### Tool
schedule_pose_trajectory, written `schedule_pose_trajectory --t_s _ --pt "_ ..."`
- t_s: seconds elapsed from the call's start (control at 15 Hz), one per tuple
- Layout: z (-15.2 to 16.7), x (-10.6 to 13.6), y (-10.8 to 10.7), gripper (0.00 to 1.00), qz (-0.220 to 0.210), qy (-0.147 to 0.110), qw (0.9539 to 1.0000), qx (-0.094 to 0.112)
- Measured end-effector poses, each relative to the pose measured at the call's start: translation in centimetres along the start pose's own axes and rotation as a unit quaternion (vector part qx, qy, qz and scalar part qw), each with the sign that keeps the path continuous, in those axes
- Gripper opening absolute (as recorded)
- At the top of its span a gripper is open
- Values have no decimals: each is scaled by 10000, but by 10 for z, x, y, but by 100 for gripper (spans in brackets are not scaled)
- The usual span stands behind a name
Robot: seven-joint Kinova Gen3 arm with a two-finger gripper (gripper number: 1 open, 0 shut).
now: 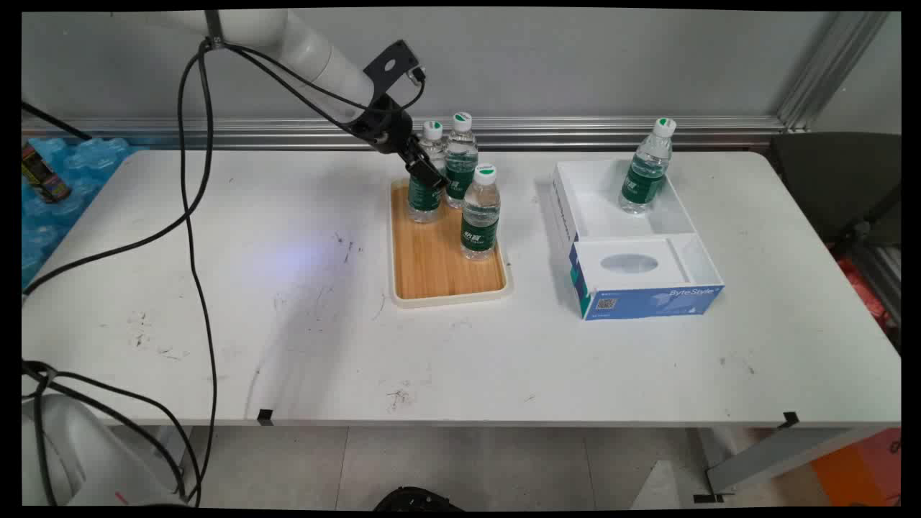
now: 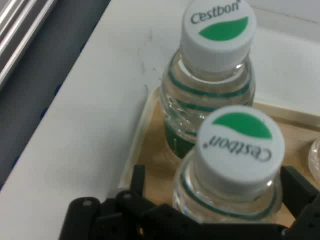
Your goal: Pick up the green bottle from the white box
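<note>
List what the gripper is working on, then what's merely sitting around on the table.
At the gripper:
- gripper, open, fingers either side of the near-left bottle
- wooden tray that this bottle stands on

Standing about:
- back bottle and front bottle, on the same tray
- lone bottle upright in the white and blue box

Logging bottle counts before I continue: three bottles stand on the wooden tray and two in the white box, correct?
Not quite. The main view shows only one bottle in the white box. Three bottles do stand on the wooden tray, the gripper around one of them.
</note>
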Motion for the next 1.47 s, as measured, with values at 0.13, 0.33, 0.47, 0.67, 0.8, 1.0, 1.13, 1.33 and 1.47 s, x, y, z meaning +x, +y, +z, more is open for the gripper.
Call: schedule_pose_trajectory --t_s 0.13,0.33,0.47,0.67,0.8,1.0,1.13,1.33,1.47 --pt "-5 0 -1 100 16 -15 10000 -17" --pt "-17 1 1 100 35 -56 10000 -69" --pt "-30 4 6 100 48 -100 9999 -109" --pt "-46 11 13 100 57 -143 9998 -110" --pt "-59 19 18 100 80 -183 9998 -56" --pt "-88 39 28 100 186 -310 9992 158" --pt "-106 57 41 100 247 -412 9984 308" --pt "-122 81 57 100 245 -462 9978 408" --pt "-131 106 73 100 224 -443 9979 420"
